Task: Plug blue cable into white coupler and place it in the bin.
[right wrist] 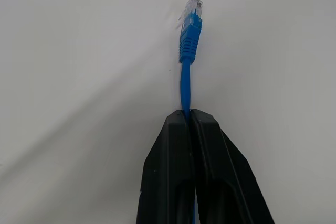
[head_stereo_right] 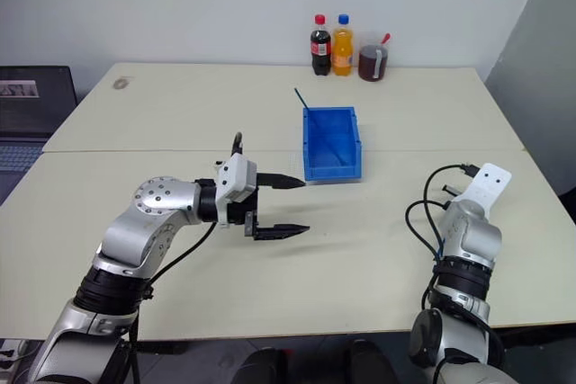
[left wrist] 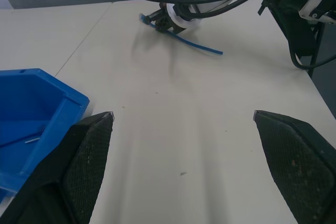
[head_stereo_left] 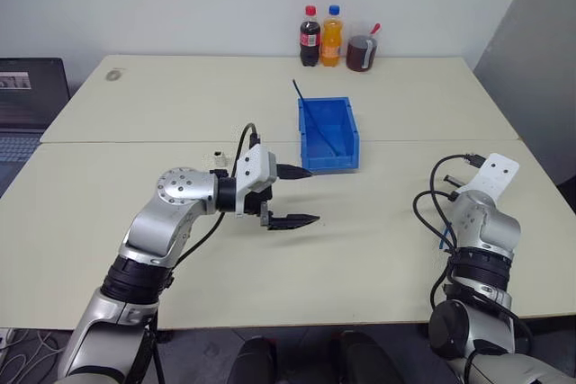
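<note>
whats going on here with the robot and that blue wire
The right gripper has its fingers shut on the blue cable, pinching it a little behind its clear plug end, low over the table. The left gripper hangs open over the table just in front of the bin, holding nothing. A small white block that may be the white coupler sits on the table beyond the left arm. Nothing is plugged together yet.

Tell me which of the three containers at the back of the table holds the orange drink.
The middle bottle, the one with the blue cap. The bottle on its left is dark cola with a red cap, and the jar on its right is short, wide and dark.
</note>
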